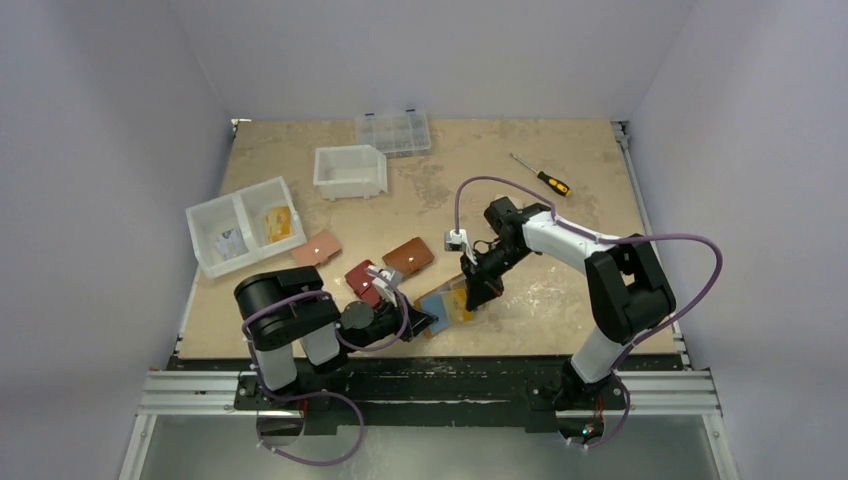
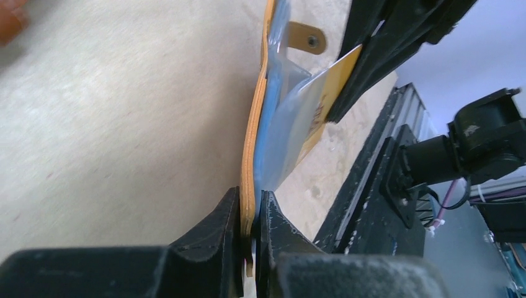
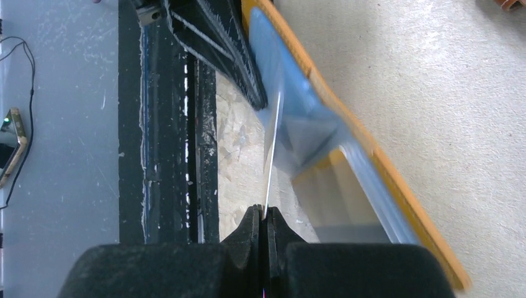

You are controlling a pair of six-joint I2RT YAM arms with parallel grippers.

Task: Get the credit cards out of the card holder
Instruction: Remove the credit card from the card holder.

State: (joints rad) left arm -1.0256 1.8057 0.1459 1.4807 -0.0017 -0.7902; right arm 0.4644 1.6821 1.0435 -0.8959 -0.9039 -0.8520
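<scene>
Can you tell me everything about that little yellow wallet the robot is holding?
The wallet is mustard-yellow and looks like leather, with a small tab that has a metal snap. It lies open near the front edge of the table, showing bluish see-through pockets inside. The left gripper is shut on one edge of it. A yellow card sits inside one pocket, and the right gripper pinches the clear plastic of that pocket. I cannot tell whether the wallet rests on the table.
</scene>
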